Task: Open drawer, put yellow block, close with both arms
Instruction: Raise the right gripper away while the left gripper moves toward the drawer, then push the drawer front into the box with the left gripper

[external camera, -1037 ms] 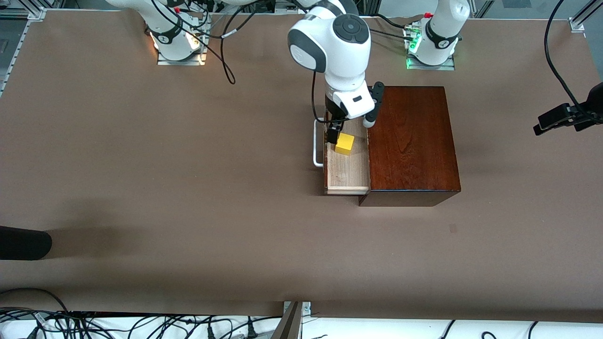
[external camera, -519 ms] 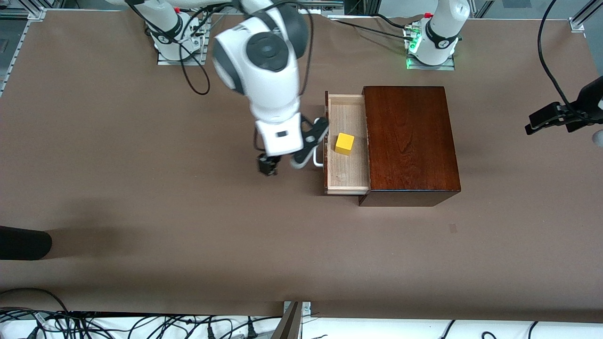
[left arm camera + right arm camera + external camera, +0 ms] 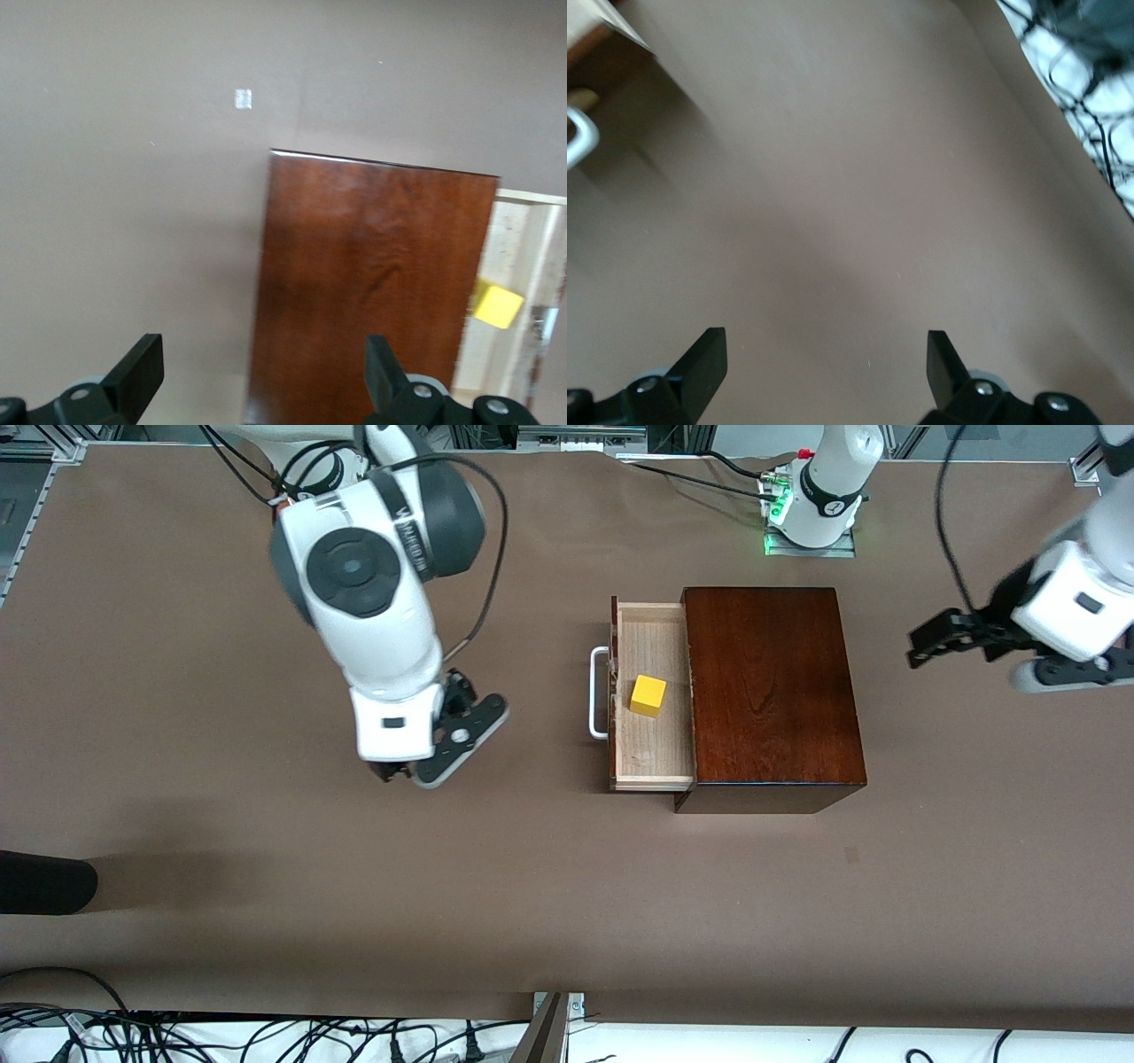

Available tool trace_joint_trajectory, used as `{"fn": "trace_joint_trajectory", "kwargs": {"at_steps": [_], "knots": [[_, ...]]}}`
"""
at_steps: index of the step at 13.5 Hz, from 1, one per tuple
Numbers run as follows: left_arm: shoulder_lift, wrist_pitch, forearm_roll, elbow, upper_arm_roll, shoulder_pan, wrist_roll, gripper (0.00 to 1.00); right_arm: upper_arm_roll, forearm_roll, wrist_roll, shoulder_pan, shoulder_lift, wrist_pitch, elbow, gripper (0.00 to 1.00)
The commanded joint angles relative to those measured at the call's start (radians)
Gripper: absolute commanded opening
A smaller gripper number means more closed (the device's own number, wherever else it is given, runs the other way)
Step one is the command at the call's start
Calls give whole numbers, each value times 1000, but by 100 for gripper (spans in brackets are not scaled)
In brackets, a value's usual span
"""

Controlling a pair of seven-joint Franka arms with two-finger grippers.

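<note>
We note the right gripper (image 3: 399, 772) hanging over bare table toward the right arm's end, jaws spread wide and holding nothing. The drawer (image 3: 651, 775) stands pulled out of the dark wooden box (image 3: 771, 691), white handle (image 3: 598, 693) free; the yellow block (image 3: 648, 695) rests on its pale floor. We judge only closing remains. The left gripper (image 3: 939, 642), likewise spread and empty, hovers over table at the left arm's end, apart from the box.

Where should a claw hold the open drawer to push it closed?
At the white handle on the drawer front. Come from the right arm's end of the table: the bar stands clear of the front and faces that way, and the block already lies inside.
</note>
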Motion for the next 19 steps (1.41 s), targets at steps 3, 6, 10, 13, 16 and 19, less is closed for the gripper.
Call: {"fn": "trace_joint_trajectory", "kwargs": {"at_steps": [3,6,10,13,16,19], "knots": [[41,-29,-18,39,-162,-21,-318,100,16,2,58,-133,-227,106,-317,100],[93,-23,-10,39,-197,-131,-550,100,21,2,120,-221,-320,157,-448,100],[231,42,-12,81,-199,-267,-819,100,42,5,273,-314,-445,157,-571,100],[319,105,-12,120,-196,-356,-977,100,74,5,321,-408,-527,142,-635,100],[385,191,-12,122,-194,-427,-1124,100,82,5,309,-498,-556,126,-645,100],[480,285,-12,146,-191,-499,-1290,100,101,4,319,-543,-585,74,-645,100]]}}
